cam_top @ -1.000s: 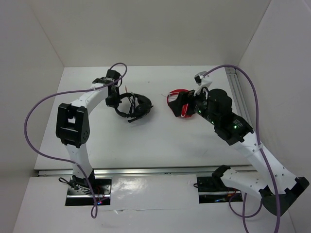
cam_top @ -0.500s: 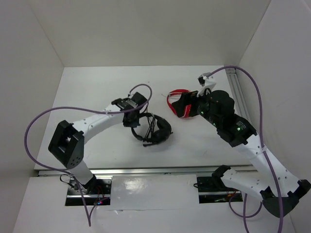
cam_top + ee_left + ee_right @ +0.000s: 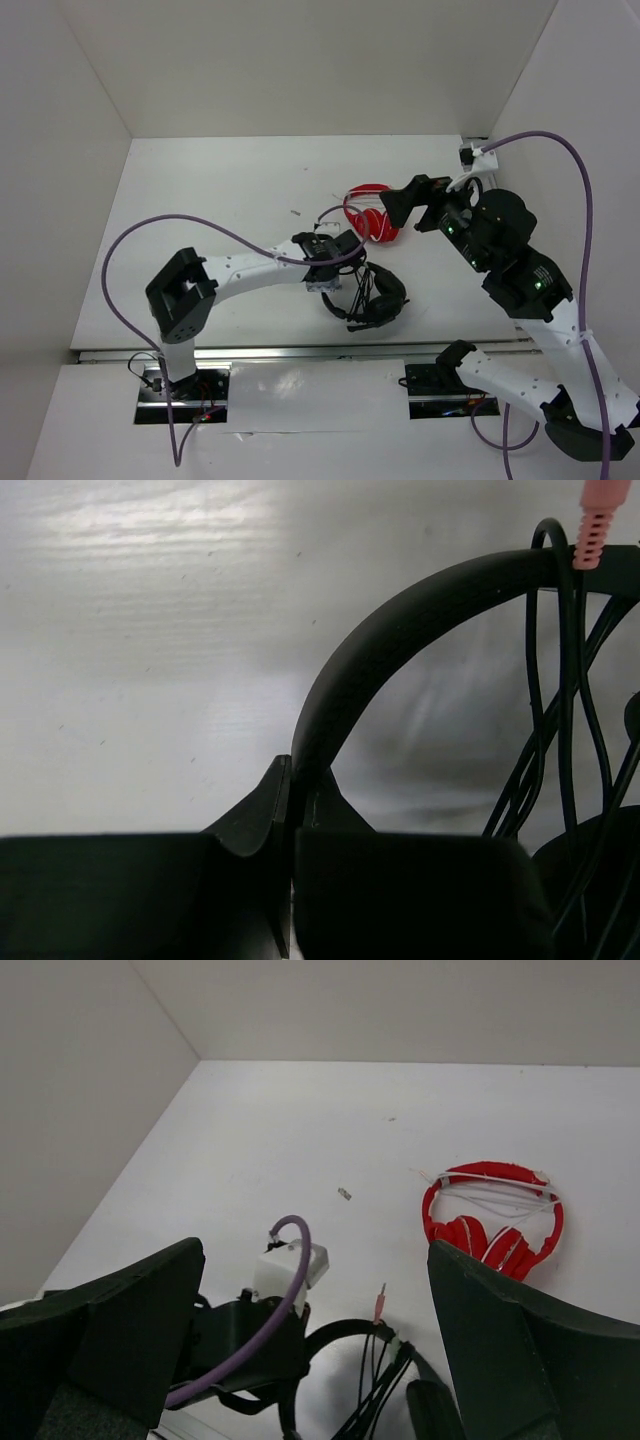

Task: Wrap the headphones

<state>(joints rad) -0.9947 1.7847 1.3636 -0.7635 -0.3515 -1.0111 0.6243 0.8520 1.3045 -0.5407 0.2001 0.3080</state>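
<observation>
The black headset (image 3: pixel 378 300) moved to lower centre, headband (image 3: pixel 400 620) clamped by left gripper (image 3: pixel 296 790); right gripper (image 3: pixel 408 197) spread, empty. Dangling cable (image 3: pixel 570 690) may snag.

Both arms are built of smooth white shell links joined by black housings. The left arm (image 3: pixel 250 270) has a blocky black joint (image 3: pixel 180 297) with a square recess. A thin purple cable (image 3: pixel 125 245) loops wide from its base at the table's near edge to a white connector block (image 3: pixel 288 1268) on the wrist. The right arm (image 3: pixel 545 320) has rounder black housings with small green lights (image 3: pixel 449 228), a purple cable of its own, and dark dots along its lower white link, possibly screws. The left gripper (image 3: pixel 292 810) has matt black, wedge-tipped fingers (image 3: pixel 250 820). The right gripper (image 3: pixel 398 198) has broad, dark ones.
</observation>
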